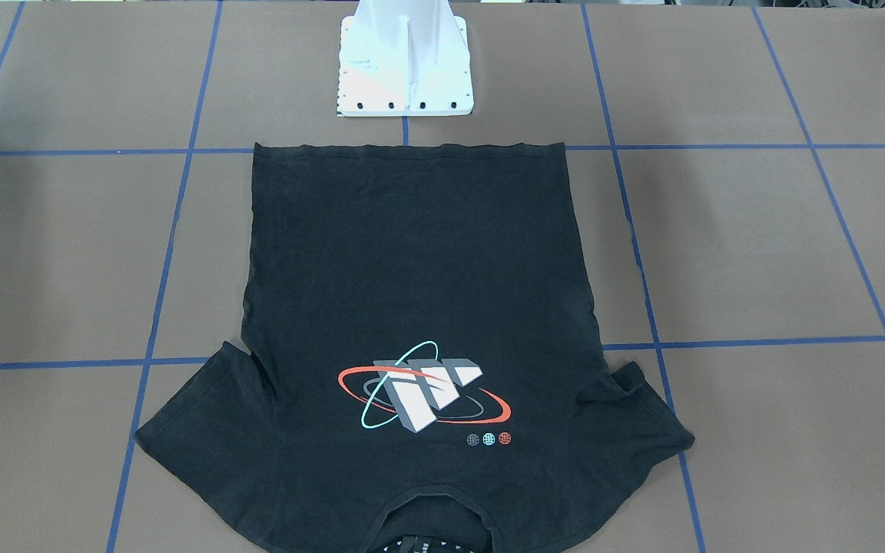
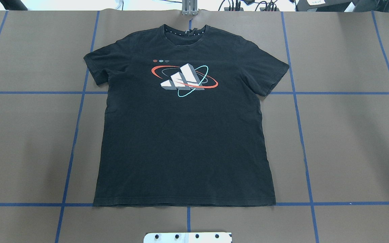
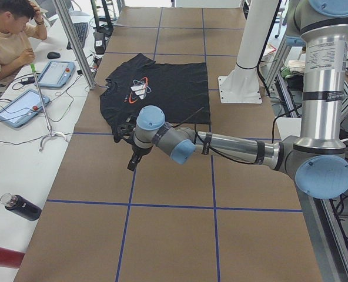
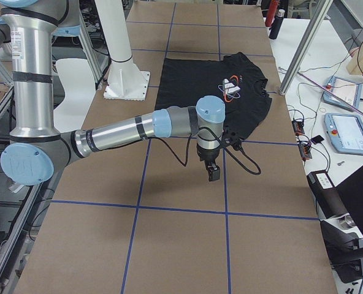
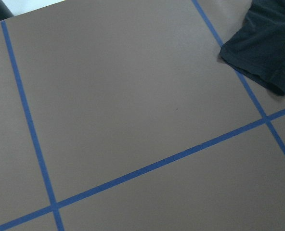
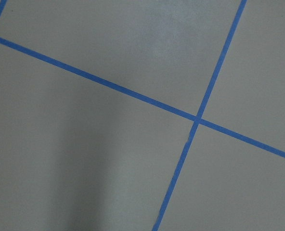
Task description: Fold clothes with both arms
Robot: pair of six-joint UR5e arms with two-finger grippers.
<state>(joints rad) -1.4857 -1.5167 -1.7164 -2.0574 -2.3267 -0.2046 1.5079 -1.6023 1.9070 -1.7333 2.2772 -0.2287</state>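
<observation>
- The T-shirt (image 2: 184, 141) lies flat and spread on the table (image 2: 349, 141), in the middle. Its logo (image 2: 184, 79) faces up, its hem (image 2: 184, 203) is toward the robot's base, and its collar is on the far side.
- I judge the cloth to be light, thin and soft. It will hang down and bend wherever it is lifted, and it can slide a little on the brown paper.
- Good places to take hold seem to be the edges: the two corners of the hem, or the two shoulders beside the sleeves, one for each gripper, so that the cloth stays stretched between them.
- The left gripper (image 3: 131, 163) hangs above the bare table beside the shirt, not touching it. Its wrist camera shows one sleeve (image 5: 265, 48) at the corner of its view.
- The right gripper (image 4: 213, 173) hangs above the bare table on the other side, also apart from the shirt.
- Both grippers appear only in the side views, so I cannot tell how their jaws stand.
- Count: one T-shirt, one logo, two sleeves, two arms, two grippers.
</observation>
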